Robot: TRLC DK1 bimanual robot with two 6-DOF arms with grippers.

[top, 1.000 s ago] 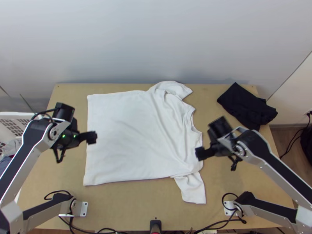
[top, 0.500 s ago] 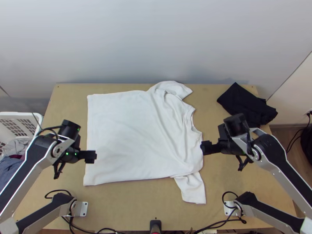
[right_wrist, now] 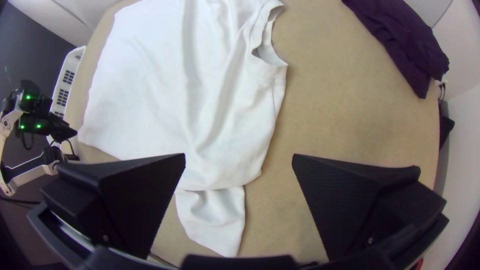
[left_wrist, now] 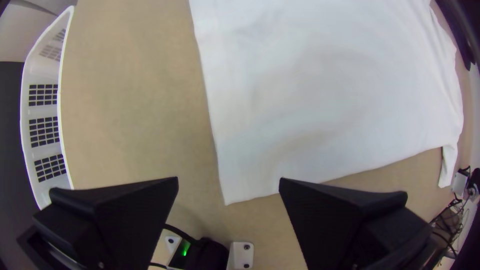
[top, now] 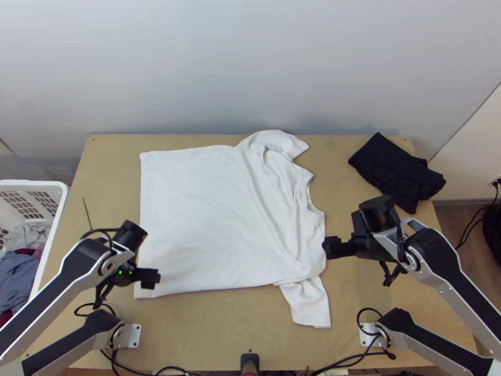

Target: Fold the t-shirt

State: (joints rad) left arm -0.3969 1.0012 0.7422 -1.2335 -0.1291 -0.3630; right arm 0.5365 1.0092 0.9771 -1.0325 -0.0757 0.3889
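White t-shirt (top: 213,219) spread at centre; left gripper (top: 151,279), lower left, and right gripper (top: 331,247), centre right, set wide. Hem corner (left_wrist: 230,196) should be pinched cleanly before lifting.

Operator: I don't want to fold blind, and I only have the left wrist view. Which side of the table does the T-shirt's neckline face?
Observer: The neckline faces the table's right side in the top view.
Operator: Any other cloth up there?
Observer: Yes, a dark garment lies bunched by the far right corner, apart from the white T-shirt.
Operator: And the right gripper?
Observer: Its fingers stand wide apart in the right wrist view.
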